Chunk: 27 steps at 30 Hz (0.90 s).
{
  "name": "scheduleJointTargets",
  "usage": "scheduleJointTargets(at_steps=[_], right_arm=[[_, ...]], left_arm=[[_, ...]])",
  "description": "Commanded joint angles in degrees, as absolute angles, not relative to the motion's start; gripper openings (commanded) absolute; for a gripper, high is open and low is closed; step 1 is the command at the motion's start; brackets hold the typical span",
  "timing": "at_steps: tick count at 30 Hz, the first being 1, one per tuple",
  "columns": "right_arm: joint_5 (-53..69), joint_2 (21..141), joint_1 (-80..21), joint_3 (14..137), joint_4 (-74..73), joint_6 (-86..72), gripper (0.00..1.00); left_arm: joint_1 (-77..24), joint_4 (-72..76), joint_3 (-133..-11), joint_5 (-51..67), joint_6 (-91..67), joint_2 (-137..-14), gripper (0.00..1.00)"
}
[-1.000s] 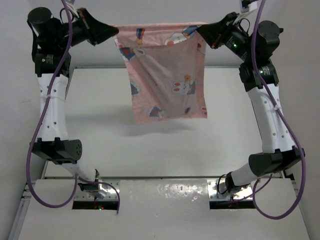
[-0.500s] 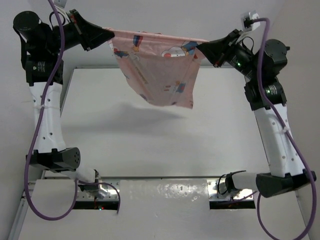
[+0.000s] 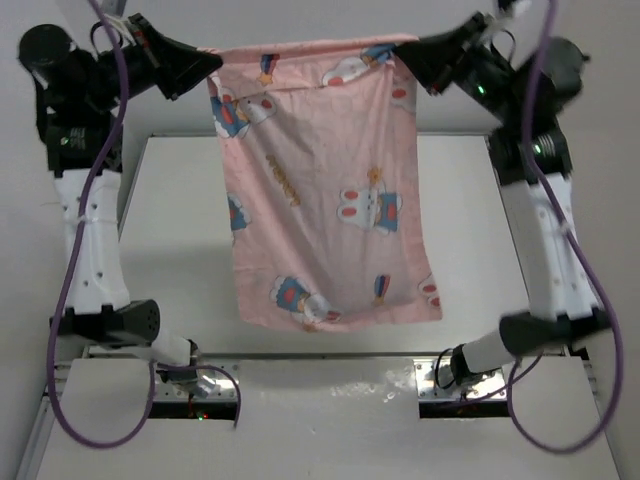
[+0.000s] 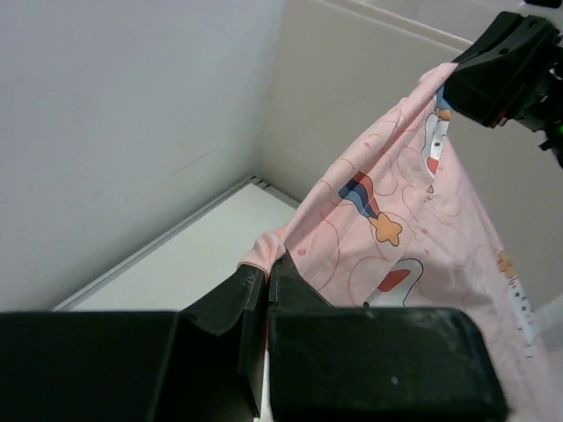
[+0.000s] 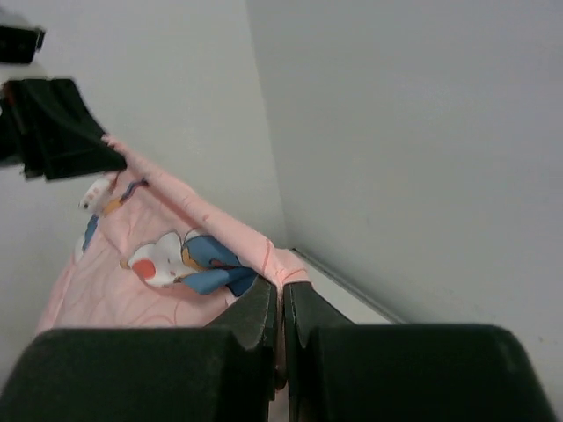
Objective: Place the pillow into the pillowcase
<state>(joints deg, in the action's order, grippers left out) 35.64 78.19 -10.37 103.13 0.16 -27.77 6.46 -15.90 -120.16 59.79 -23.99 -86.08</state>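
Note:
The pink pillowcase (image 3: 320, 190) with white bunnies hangs high in the air as a flat sheet, its lower edge near the table's front. My left gripper (image 3: 213, 62) is shut on its top left corner (image 4: 264, 253). My right gripper (image 3: 403, 52) is shut on its top right corner (image 5: 286, 266). The cloth is stretched taut between the two. In the left wrist view the pillowcase (image 4: 413, 211) runs away to the right gripper. The olive-brown pillow is not in view.
The white table (image 3: 170, 230) lies below the hanging cloth, with a raised rim at the back and sides. Both arm bases sit on the metal rail (image 3: 330, 385) at the near edge. Purple cables loop beside each arm.
Both grippers have swung the pillowcase toward the camera. The cloth, swung back half a second ago, now hangs spread out at full length.

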Motion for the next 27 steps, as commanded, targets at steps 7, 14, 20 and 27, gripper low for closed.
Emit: scheduleJointTargets(at_steps=[7, 14, 20, 27], right_arm=[[24.7, 108.0, -2.4, 138.3, -11.5, -39.8, 0.0], [20.9, 90.6, -5.4, 114.2, -5.8, -31.4, 0.0], [23.1, 80.8, -10.1, 74.4, 4.0, -29.0, 0.0], [18.2, 75.2, -19.2, 32.8, 14.6, -35.5, 0.0]], left_arm=[[9.8, -15.8, -131.5, 44.0, -23.8, -104.0, 0.0], [5.7, -21.8, -123.3, 44.4, -10.2, -96.5, 0.0], [1.3, -25.0, -88.1, 43.2, 3.8, -86.7, 0.0], [6.8, -37.6, -63.5, 36.3, 23.4, -82.6, 0.0]])
